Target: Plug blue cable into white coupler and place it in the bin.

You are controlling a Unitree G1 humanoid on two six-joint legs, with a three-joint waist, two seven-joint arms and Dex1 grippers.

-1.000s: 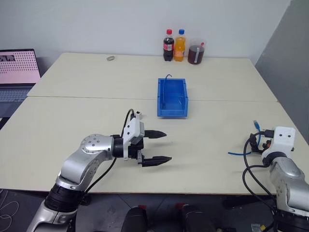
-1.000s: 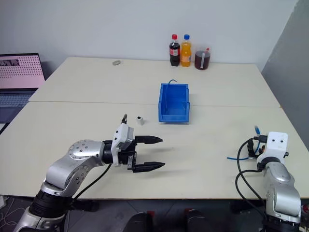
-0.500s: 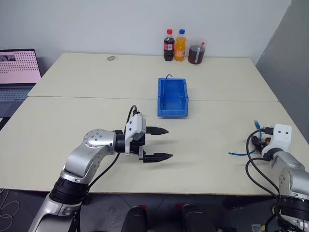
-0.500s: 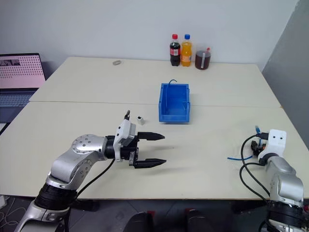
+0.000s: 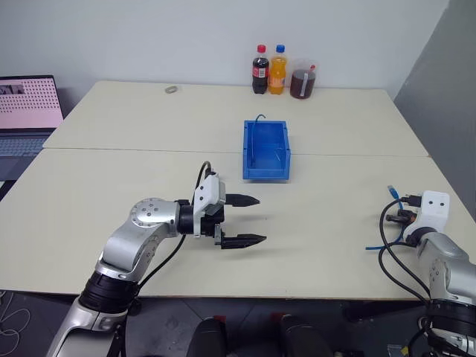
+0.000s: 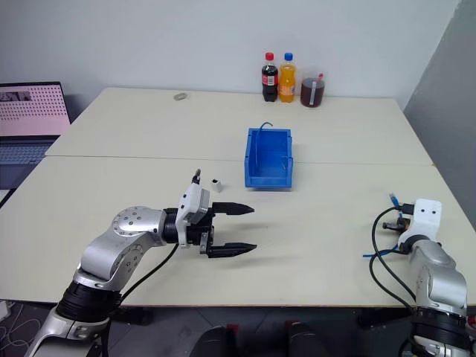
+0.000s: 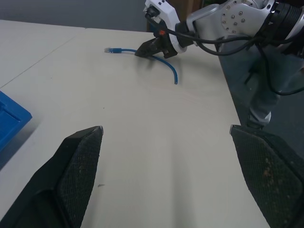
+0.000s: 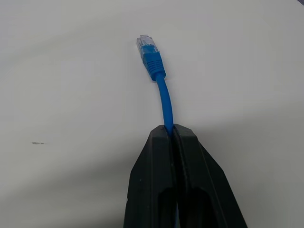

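The blue cable (image 8: pixel 164 102) lies on the table near its right edge, and its clear plug (image 8: pixel 146 46) points away from my right gripper (image 8: pixel 168 132). That gripper is shut on the cord a short way behind the plug. The cable's loose tail (image 5: pixel 372 245) curves back toward the table's front. The white coupler (image 6: pixel 216 181) stands on the table just beyond my left wrist, left of the bin (image 6: pixel 268 179). The bin is bright blue and open-topped, at the table's middle. My left gripper (image 5: pixel 260 219) hovers open in front of the bin, pointing right, with nothing between its fingers (image 7: pixel 80 156).
Two bottles (image 5: pixel 268 71) and a cup of dark drink (image 5: pixel 302 80) stand at the far edge. A laptop (image 5: pixel 28 104) sits at the far left. A small grey object (image 5: pixel 171 89) lies at the back. The table's right edge (image 5: pixel 454 197) runs close beside my right gripper.
My right gripper has shut on the blue cable behind its plug, and the cable's loose tail has swung rightward. The left gripper stays open in place.
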